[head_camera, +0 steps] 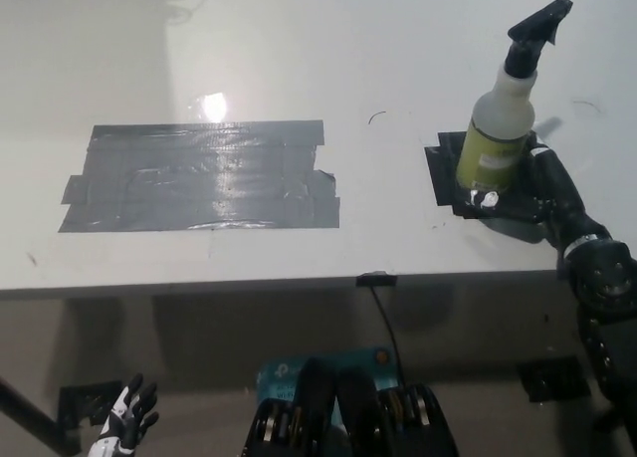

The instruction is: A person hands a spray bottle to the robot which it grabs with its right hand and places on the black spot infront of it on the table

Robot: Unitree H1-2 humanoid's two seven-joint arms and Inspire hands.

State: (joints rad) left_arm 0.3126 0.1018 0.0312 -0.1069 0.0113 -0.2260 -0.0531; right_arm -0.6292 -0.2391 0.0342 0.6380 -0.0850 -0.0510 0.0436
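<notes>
Standing upright on the black spot (445, 173) at the right of the white surface (299, 49) is one spray bottle (498, 128). Its translucent body is showing a yellow-green fill up to roughly the shoulder, with a paler, clear-looking neck above; whether the colour is liquid or a label cannot be determined. One black trigger head (539, 23) is capping the bottle and is pointing toward the upper right.

The black right hand (542, 193) is lying at the bottle's base, just beside it on the right side, with fingers (485, 197) reaching around the front of the base. The dark hand is merging with the black spot beneath it, so whether the fingers are pressing on the bottle or standing slightly off it cannot be told. The right arm is running off the picture's right edge.

One white left hand (126, 424) is resting below the surface's edge at the lower left, holding nothing, fingers spread; its wrist is cut off by the bottom edge.

One large patch of grey tape (199, 176) is lying flat at the left of the surface, well apart from the bottle. One small black clip (375, 278) with a cable is sitting at the front edge.
</notes>
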